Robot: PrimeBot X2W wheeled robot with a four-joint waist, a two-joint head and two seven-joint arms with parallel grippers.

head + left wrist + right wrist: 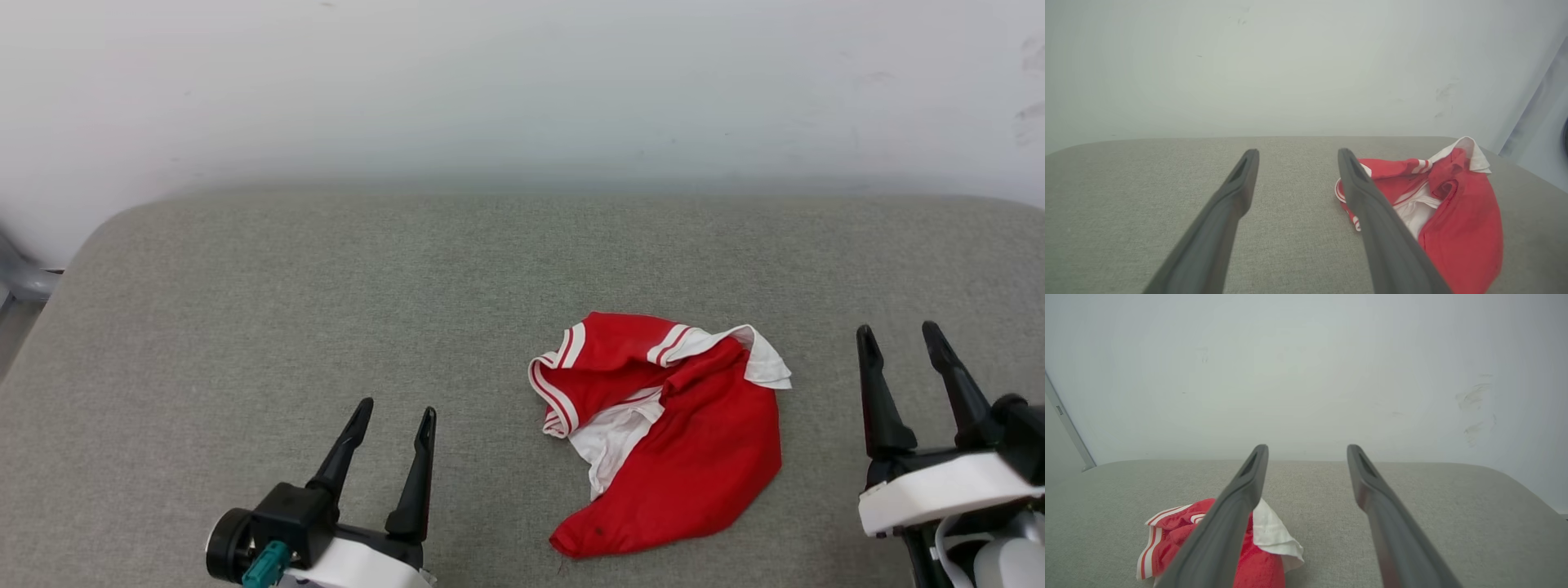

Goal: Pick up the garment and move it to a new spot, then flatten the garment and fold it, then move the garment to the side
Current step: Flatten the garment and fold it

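- Nearest, at lower left, the left pincer (397,408) stands wide open, gripping nothing, well apart from the cloth.
- At lower right, the right pincer (898,329) is also spread wide and holds nothing.
- Between them, nearer the right one, the garment (694,441) lies crumpled on the grey surface (326,286), red with white, striped sleeves.
- Beyond, a pale wall (522,82).

There is one red and white shirt (678,441). There is one grey worktop (326,310). There are two end effectors: one left end effector (397,407) and one right end effector (899,328). Each has two dark fingers (339,453), so that makes four fingers in all. There is one pale wall (522,82).
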